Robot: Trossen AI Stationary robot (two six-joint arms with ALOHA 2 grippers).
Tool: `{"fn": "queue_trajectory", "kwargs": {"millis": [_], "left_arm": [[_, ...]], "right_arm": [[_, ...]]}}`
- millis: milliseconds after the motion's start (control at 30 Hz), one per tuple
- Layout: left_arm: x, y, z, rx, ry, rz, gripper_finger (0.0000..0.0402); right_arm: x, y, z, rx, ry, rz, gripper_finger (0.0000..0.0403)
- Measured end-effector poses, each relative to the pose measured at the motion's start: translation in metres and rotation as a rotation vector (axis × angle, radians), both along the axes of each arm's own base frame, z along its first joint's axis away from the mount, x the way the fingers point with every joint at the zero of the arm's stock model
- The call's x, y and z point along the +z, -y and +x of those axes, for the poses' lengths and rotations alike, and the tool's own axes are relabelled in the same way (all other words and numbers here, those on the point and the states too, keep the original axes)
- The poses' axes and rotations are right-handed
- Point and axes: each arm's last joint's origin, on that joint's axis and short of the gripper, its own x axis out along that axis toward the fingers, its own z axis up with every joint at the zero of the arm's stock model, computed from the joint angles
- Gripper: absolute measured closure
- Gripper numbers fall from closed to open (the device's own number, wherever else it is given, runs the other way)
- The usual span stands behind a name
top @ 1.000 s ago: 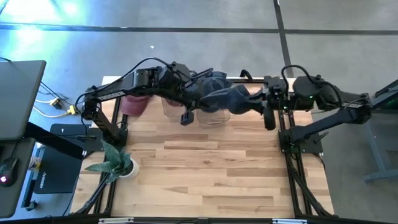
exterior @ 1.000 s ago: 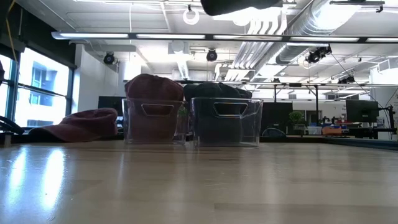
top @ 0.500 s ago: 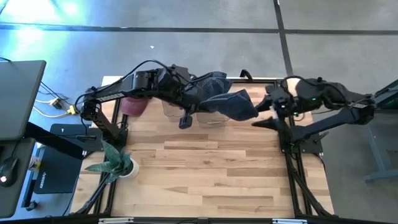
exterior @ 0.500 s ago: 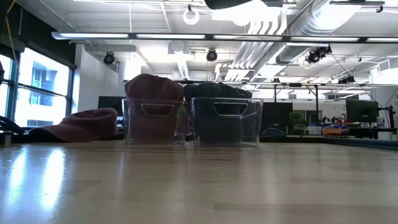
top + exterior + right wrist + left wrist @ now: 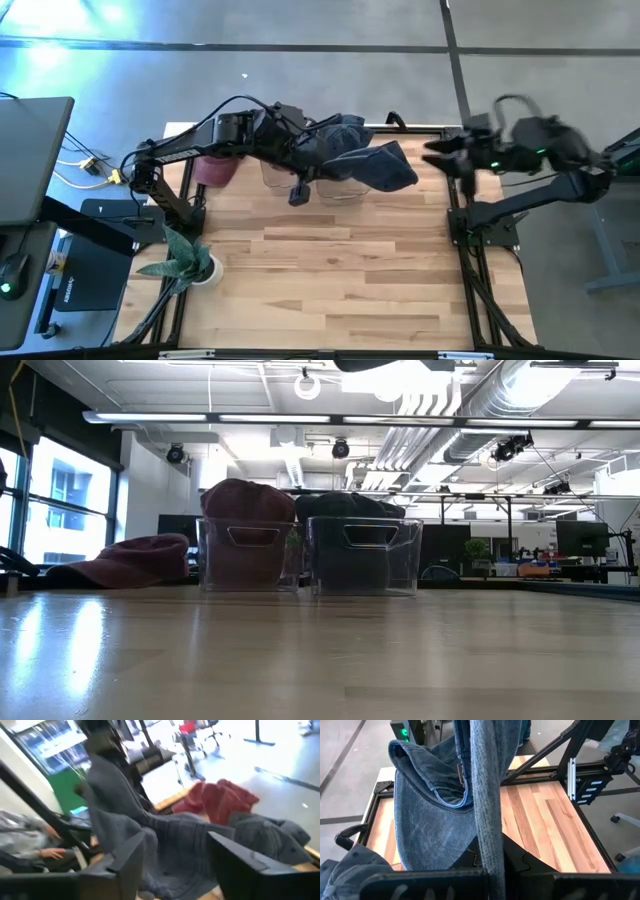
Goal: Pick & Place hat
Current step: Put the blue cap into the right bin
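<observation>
Pick done, place pending. Left gripper (image 5: 322, 168) clenched on blue denim hat (image 5: 365, 160), held aloft over clear bins at far edge of surface (image 5: 330, 270). Right gripper (image 5: 447, 156) released, fingers apart, nothing held, off to hat's right side, just beside it.

Left to do — lower hat into blue bin (image 5: 364, 556), let go.

Around: red-hat bin (image 5: 249, 554) touching blue one, loose red hat (image 5: 125, 559) beside it, plant (image 5: 180, 258) at left edge. Blue bin already heaped — likely snag.
</observation>
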Motion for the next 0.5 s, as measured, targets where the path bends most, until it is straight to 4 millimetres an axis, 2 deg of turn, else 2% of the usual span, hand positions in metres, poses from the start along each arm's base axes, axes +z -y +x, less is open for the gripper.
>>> {"fn": "queue_trajectory", "kwargs": {"millis": [167, 267, 333, 400, 500], "left_arm": [[0.004, 0.001, 0.002, -0.041, 0.051, -0.015, 0.0401], [0.005, 0.001, 0.002, -0.057, 0.053, 0.001, 0.0401], [0.005, 0.002, 0.002, -0.059, 0.053, 0.003, 0.0401], [0.005, 0.002, 0.002, -0.070, 0.054, 0.007, 0.0401], [0.005, 0.003, 0.001, -0.109, 0.059, 0.020, 0.0401]], "right_arm": [[-0.014, 0.005, 0.042, -0.007, -0.112, 0.036, 0.0311], [-0.022, 0.004, 0.068, 0.202, -0.159, 0.064, 0.0381], [-0.027, -0.001, 0.079, 0.404, -0.182, 0.104, 0.0394], [-0.030, -0.006, 0.085, 0.575, -0.197, 0.174, 0.0380], [-0.031, -0.010, 0.087, 0.638, -0.203, 0.187, 0.0366]]}}
